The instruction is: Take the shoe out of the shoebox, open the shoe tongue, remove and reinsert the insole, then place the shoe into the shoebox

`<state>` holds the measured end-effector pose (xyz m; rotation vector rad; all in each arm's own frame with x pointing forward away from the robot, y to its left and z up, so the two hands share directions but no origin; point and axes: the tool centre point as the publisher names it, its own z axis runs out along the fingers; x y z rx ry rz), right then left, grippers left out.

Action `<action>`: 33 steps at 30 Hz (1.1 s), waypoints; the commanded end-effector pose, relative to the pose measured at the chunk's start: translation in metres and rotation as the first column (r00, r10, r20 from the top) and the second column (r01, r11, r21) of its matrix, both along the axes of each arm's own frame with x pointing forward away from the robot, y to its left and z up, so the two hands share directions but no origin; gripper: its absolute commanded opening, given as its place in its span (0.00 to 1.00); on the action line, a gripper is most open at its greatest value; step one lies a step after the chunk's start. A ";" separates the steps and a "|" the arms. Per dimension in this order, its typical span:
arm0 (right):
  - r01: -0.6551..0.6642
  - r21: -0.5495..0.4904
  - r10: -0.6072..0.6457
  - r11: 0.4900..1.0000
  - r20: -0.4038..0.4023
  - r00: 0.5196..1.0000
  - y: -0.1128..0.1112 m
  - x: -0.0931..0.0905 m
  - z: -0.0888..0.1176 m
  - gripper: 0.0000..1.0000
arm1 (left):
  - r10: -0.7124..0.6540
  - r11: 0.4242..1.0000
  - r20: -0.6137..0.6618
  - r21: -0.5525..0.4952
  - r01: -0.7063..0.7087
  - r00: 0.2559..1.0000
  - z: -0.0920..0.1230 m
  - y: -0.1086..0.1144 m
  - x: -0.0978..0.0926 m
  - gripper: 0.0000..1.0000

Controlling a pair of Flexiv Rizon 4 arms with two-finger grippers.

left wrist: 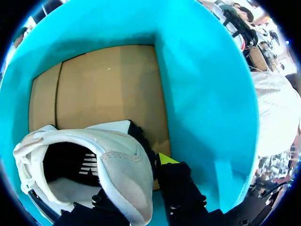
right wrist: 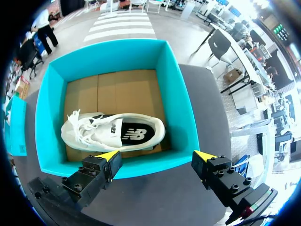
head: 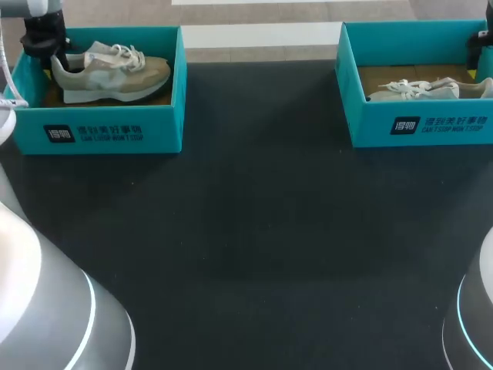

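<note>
Dark table point(head: 254, 231), two teal boxes. Left gripper point(left wrist: 134, 181) clamped on heel of shoe point(left wrist: 117, 165) inside left box point(left wrist: 202, 94). Right gripper point(right wrist: 156, 156) wide open, empty, above right box point(right wrist: 181, 108) holding second shoe point(right wrist: 113, 133)

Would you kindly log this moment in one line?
left end effector: at left shoe heel, in left shoebox | right end effector: open, above right shoebox

Left arm point(head: 38, 301) enters at the near left corner; left gripper point(head: 48, 52) is lowered at the far left, pointing down; gripping the shoe's heel. Right arm point(head: 477, 316) enters at the near right; right gripper point(right wrist: 156, 157) is raised at the far right, fingers point(right wrist: 109, 156) spread wide, holding nothing.
</note>
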<state>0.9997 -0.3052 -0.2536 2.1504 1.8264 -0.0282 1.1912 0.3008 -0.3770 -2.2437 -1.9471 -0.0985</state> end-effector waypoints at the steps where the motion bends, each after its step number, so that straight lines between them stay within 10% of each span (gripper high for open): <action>1: 0.001 -0.001 -0.001 1.000 0.002 1.000 0.001 0.000 0.000 1.00 | -0.013 1.000 -0.056 0.024 0.014 0.998 0.033 0.001 -0.003 0.00; 19: 0.001 -0.001 -0.001 1.000 0.002 1.000 0.001 0.000 0.000 1.00 | 0.043 0.999 0.038 0.015 -0.044 0.998 0.179 0.009 -0.024 0.00; 33: 0.001 -0.001 -0.001 1.000 0.002 1.000 0.001 0.000 0.000 1.00 | 0.043 0.999 0.038 0.015 -0.044 0.998 0.179 0.009 -0.024 0.00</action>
